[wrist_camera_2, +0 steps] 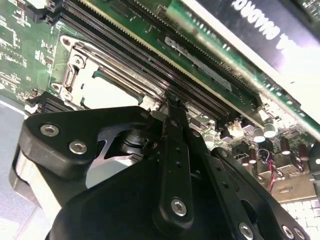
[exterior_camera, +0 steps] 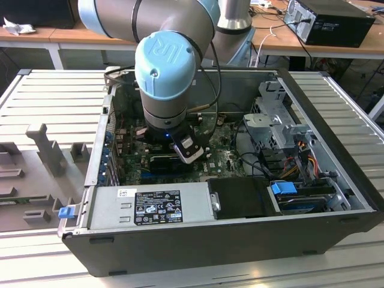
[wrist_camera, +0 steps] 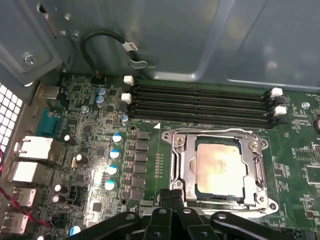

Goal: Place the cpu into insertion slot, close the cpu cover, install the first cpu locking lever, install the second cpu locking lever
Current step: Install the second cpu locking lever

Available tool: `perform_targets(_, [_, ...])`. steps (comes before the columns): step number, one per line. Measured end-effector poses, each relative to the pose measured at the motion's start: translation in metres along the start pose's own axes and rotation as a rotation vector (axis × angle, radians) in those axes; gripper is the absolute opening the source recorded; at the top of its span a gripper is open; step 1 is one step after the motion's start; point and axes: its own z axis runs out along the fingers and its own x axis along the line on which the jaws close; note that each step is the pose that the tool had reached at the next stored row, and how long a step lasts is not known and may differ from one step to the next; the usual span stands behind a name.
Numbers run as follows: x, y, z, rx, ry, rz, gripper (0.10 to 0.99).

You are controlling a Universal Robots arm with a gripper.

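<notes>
Black linkage bars and silver screw heads of the gripper point(wrist_camera_2: 172, 107) sit closest to the lens in both wrist views, its slim dark fingers point(wrist_camera: 172, 197) pressed together with no gap between them and nothing visibly held. Their tips come down at the near edge of the thin silvery metal cpu cover point(wrist_camera: 182, 165), a frame plate with a square window that lies flat and closed over the insertion slot point(wrist_camera: 260, 197), the square socket with a shiny rim set in the green circuit board point(wrist_camera: 150, 100). Through that window shows the cpu point(wrist_camera: 220, 167), a small square chip with a pale silver-grey top face, seated level in the socket. Just beside the socket run four long black memory slots point(wrist_camera: 200, 102) with white end clips, parallel to one socket edge. Small blue-topped capacitors point(wrist_camera: 116, 154) stand in a column on the board near the socket's other side. In the exterior view the grey and light-blue robot arm point(exterior_camera: 165, 66) reaches down into an open dark computer case point(exterior_camera: 198, 240) lying on a ribbed grey table point(exterior_camera: 54, 96), with a silver power supply box point(exterior_camera: 150, 207) along the case's near wall.
</notes>
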Motion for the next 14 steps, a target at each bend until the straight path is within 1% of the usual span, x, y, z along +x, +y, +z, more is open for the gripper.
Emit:
perform_targets(2, [0.0015,-0.0003,0.0020,-0.001,-0.0001,0.000,0.106])
perform_targets(6, [0.0032,-0.0004,0.0026,-0.002,0.0000,0.000,0.106])
perform_targets(14, [0.0035,0.0017,-0.0022,-0.002,-0.0002,0.000,0.106])
